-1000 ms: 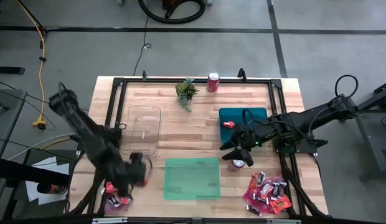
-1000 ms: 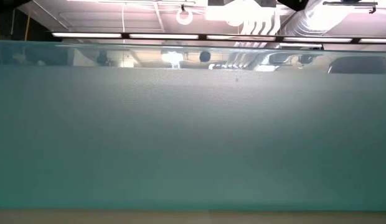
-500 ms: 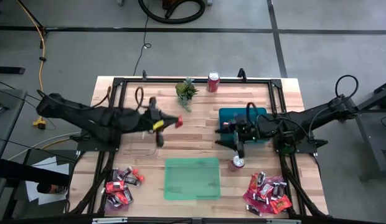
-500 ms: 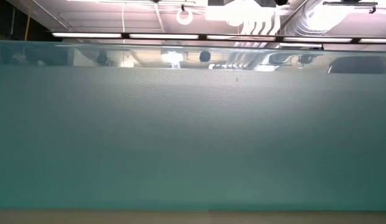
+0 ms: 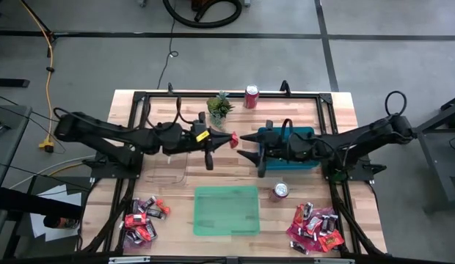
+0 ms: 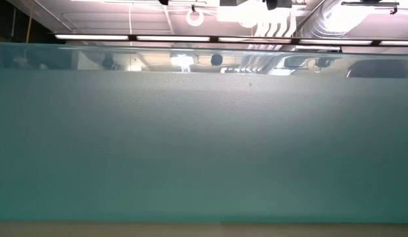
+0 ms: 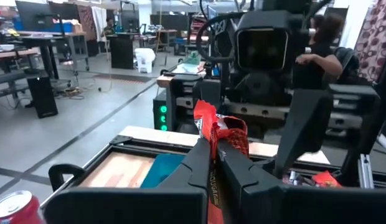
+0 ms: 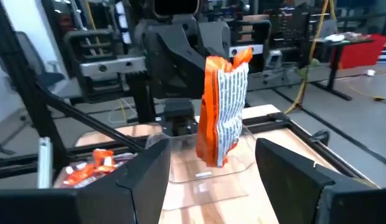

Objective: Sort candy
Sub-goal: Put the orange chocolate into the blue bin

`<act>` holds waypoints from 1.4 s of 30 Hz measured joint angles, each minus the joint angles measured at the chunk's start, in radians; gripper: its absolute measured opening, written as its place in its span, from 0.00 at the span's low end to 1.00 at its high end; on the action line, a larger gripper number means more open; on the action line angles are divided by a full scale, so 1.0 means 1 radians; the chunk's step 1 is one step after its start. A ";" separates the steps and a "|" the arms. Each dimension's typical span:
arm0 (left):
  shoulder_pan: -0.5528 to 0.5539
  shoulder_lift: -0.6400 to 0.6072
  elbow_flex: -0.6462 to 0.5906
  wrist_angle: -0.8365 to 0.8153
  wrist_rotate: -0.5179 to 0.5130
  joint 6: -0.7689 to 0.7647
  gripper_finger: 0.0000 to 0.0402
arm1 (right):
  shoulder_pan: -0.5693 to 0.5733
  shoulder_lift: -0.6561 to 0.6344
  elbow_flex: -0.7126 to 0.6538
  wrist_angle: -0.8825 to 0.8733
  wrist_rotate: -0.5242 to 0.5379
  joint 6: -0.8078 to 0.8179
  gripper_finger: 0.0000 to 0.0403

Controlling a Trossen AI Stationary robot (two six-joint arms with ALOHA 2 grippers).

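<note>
While the two arms reach toward each other over the middle of the surface [image 5: 235,176], the left hand [image 5: 226,139] is squeezed tight on one red-orange candy packet [image 5: 232,139] and holds it up in the air. Just in front of it is the right hand [image 5: 247,145], with its two fingers spread wide apart and nothing between them; the packet is close to those fingers but not touching them. From the right wrist, the packet [image 8: 223,111] stands upright, orange with a white patterned side. Three trays lie on the surface: one clear tray [image 5: 169,158] under the left arm, one green tray [image 5: 226,210] at the near middle, and one dark teal tray [image 5: 304,133] under the right arm. Two red cans [image 5: 251,96] stand there, one at the far edge and one near the green tray. One small green plant [image 5: 219,107] sits beside the far can. Two heaps of candy remain: a small heap [image 5: 143,220] at the near left corner and a bigger heap [image 5: 317,226] at the near right corner.
</note>
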 joint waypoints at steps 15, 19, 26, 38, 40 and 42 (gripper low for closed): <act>0.000 0.032 0.000 0.084 -0.051 0.000 0.00 | -0.020 0.013 0.000 0.007 0.053 0.018 0.58; 0.000 0.041 0.000 0.086 -0.051 0.017 0.00 | -0.031 0.013 0.000 0.012 0.043 0.034 0.58; 0.000 0.048 0.000 0.100 -0.051 0.018 0.00 | -0.031 0.028 0.000 0.034 0.020 0.034 0.58; 0.000 0.046 0.000 0.110 -0.052 0.037 0.00 | -0.031 0.057 0.000 0.082 0.027 0.031 0.32; 0.000 0.046 0.000 0.110 -0.051 0.037 0.00 | -0.031 0.057 0.000 0.083 0.027 0.031 0.23; 0.000 0.046 0.000 0.111 -0.051 0.037 0.00 | -0.031 0.057 0.000 0.086 0.021 0.031 0.13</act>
